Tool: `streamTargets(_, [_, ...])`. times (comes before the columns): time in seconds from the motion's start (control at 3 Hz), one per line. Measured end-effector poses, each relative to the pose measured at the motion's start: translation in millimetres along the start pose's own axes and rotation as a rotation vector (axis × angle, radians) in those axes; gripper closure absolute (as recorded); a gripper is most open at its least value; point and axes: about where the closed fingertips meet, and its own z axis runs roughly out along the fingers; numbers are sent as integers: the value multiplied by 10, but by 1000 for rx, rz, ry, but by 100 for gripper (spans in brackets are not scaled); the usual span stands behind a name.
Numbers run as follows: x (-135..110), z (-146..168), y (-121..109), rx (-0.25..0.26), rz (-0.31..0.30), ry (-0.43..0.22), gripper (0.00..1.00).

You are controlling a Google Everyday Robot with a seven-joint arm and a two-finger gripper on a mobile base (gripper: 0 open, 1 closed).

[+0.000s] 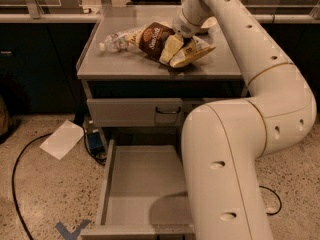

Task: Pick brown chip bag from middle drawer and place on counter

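We have one view, set high on the robot's side and tilted steeply down. We face the cabinet front-on. The white arm point(235, 134) fills the right foreground, very near us. The open middle drawer point(140, 179) lies closest below, the counter point(120, 64) farther off. There the gripper point(179, 36) meets the brown chip bag point(152, 36).
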Motion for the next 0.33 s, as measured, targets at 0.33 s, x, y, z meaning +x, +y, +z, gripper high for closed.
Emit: streamTargets(0.33, [0, 0, 0, 0, 0, 0, 0])
